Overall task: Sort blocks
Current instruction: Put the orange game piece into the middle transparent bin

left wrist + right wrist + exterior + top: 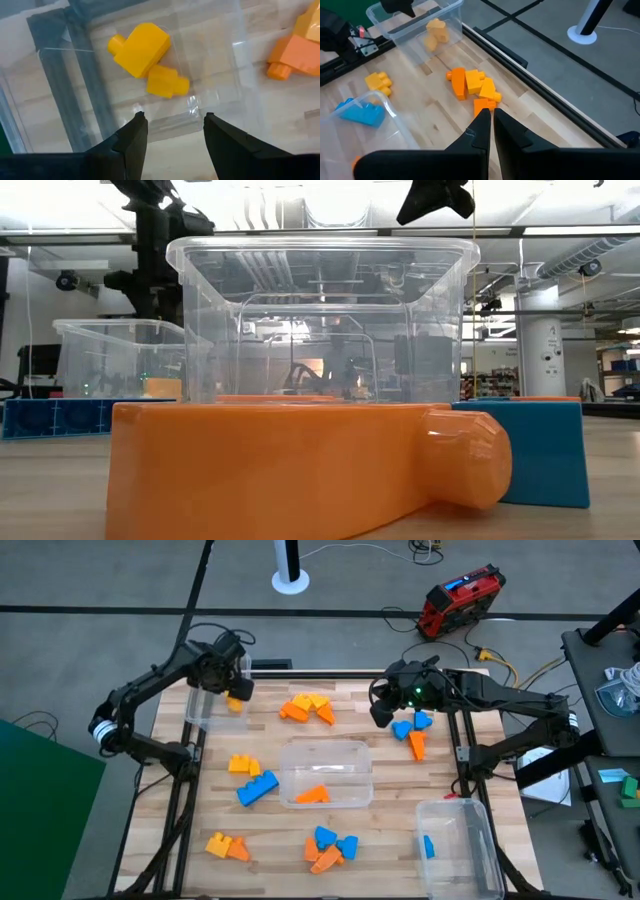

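My left gripper (230, 686) hangs open over the clear bin (203, 705) at the table's far left corner. Two yellow blocks (141, 48) (167, 83) lie on that bin's floor below the open fingers (172, 122), which have nothing between them. My right gripper (381, 716) is shut and empty (490, 120), above the table toward the far right. It is close to two blue blocks (410, 724) and an orange one (417, 745). A cluster of orange and yellow blocks (308, 707) lies at the far middle (472, 87).
A clear bin (325, 772) at the table's centre holds an orange block (313, 794). Another bin (458, 845) at the near right holds a blue block (428, 846). Loose blocks lie at the left (250, 780), near left (226, 846) and near middle (328, 848).
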Controlling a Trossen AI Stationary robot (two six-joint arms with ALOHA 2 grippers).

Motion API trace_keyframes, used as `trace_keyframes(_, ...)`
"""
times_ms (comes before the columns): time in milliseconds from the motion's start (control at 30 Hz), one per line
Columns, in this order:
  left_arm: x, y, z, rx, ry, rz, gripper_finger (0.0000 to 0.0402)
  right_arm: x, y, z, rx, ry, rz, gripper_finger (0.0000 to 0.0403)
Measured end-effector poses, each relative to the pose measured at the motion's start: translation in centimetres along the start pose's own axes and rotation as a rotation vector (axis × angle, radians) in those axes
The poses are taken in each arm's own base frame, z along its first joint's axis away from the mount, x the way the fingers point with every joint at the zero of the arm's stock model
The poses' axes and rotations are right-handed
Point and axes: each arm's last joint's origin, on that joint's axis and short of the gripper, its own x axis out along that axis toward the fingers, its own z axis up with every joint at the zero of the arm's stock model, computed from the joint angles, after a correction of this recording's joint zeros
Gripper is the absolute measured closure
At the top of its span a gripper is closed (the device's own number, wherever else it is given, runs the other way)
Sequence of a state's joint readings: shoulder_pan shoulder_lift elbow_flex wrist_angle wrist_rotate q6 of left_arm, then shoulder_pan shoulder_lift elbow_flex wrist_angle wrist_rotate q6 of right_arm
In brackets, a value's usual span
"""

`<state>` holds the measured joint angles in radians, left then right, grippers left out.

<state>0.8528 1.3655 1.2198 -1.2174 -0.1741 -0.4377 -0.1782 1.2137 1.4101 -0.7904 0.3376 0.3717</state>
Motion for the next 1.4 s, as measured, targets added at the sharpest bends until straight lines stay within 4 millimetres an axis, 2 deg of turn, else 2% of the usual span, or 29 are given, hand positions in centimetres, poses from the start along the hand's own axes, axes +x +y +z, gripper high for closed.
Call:
trace_keyframes(200,-2.7,-0.4,-0.4,0.023,-0.049,-0.035,0.0236,0.2,-0.6,0.3,0.044,-0.011,-0.021,0.039)
trace_keyframes(433,-8.1,-1.8,-2.1,0.058,-0.132,-0.176,0.0235,0.5,-1.4,0.8,0.069,-0.042,-0.04,0.039)
trace_keyframes(600,-11.9,-4.5,-4.8,0.106,-0.167,-0.336,0.0235,0.6,-1.7,1.0,0.053,-0.044,-0.052,0.039)
trace_keyframes(733,-13.9,-6.7,-8.3,0.171,-0.125,-0.427,0.0235,0.6,-1.7,1.0,0.009,-0.042,-0.05,0.039)
trace_keyframes(900,-15.2,-8.2,-13.4,0.234,0.013,-0.477,0.0235,0.7,-1.6,0.8,-0.001,-0.028,-0.021,0.039)
trace_keyframes(1100,-16.5,-8.8,-19.2,0.525,0.103,-0.549,0.0235,0.8,-1.6,0.7,-0.003,-0.021,-0.021,0.039)
trace_keyframes(1233,-16.6,-8.7,-21.6,0.644,0.067,-0.55,0.0235,0.8,-1.6,0.7,-0.004,-0.02,-0.021,0.039)
trace_keyframes(1400,-15.8,-8.6,-23.3,0.743,0.041,-0.521,0.0235,0.8,-1.6,0.7,-0.004,-0.02,-0.021,0.039)
